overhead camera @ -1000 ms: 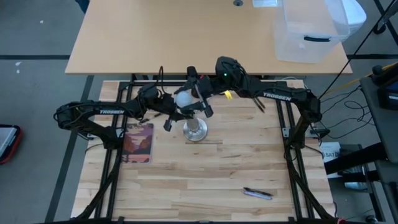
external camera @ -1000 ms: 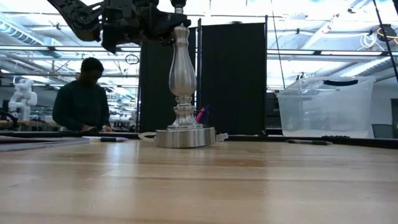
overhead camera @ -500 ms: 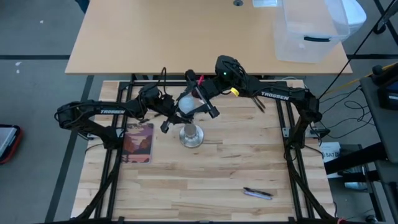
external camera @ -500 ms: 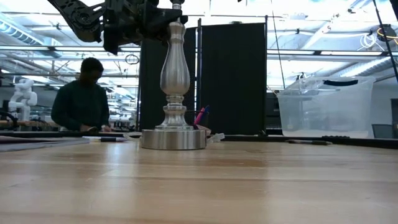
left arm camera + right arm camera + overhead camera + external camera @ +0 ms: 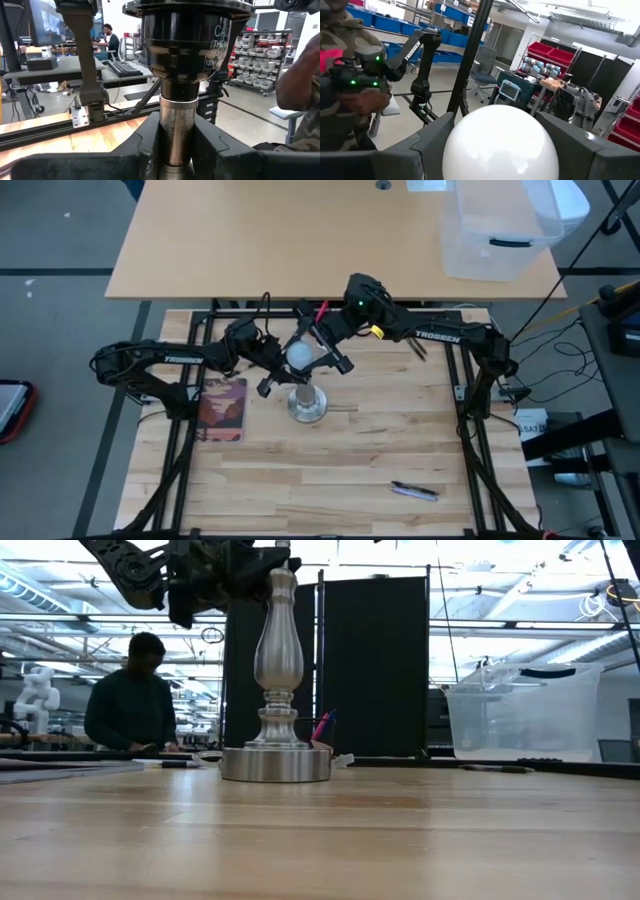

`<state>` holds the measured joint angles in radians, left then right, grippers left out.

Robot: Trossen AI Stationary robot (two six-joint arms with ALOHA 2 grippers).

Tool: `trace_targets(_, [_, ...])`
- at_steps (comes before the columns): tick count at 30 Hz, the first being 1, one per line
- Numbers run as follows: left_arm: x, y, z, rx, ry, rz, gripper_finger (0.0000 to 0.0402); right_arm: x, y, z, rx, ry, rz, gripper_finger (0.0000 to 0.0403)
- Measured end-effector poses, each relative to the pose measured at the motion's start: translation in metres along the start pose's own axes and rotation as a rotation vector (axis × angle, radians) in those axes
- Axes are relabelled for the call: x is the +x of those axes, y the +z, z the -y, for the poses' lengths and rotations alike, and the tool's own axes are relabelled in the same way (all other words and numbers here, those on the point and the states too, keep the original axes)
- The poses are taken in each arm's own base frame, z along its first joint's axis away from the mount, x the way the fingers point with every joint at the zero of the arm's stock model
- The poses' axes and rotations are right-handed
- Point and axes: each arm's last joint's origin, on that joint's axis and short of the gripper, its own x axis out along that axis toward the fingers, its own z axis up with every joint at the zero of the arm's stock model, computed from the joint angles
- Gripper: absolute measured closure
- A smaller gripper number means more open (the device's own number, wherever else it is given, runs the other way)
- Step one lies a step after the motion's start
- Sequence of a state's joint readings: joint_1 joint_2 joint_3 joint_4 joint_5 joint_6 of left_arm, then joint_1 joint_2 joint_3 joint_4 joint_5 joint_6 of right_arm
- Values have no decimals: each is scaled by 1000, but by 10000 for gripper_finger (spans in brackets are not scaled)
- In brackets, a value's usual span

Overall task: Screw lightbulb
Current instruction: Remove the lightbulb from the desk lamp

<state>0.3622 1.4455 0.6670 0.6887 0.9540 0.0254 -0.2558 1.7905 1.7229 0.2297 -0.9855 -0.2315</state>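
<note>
Two dark grippers meet over the shiny silver metal stand [image 5: 307,404]. The left gripper [image 5: 175,150] is clamped on the stand's top. The right gripper [image 5: 500,150] squeezes the round white lightbulb [image 5: 298,353] above it. A clear plastic box [image 5: 497,225] holds something white. "TROSSEN" is on both arms.

Frosted white lightbulb [image 5: 500,142]; silvery metal stand [image 5: 277,680]; pale striped wood table [image 5: 350,455]; reddish-brown book [image 5: 222,408].

"TROSSEN" lettering on the right arm [image 5: 432,337]
</note>
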Motion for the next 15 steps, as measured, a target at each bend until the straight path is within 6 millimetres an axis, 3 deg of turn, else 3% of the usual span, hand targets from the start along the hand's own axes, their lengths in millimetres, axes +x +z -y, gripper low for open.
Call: trace_targets(15, [2, -3, -4, 1, -23, 19, 329, 2, 2, 2, 50, -85, 0, 129])
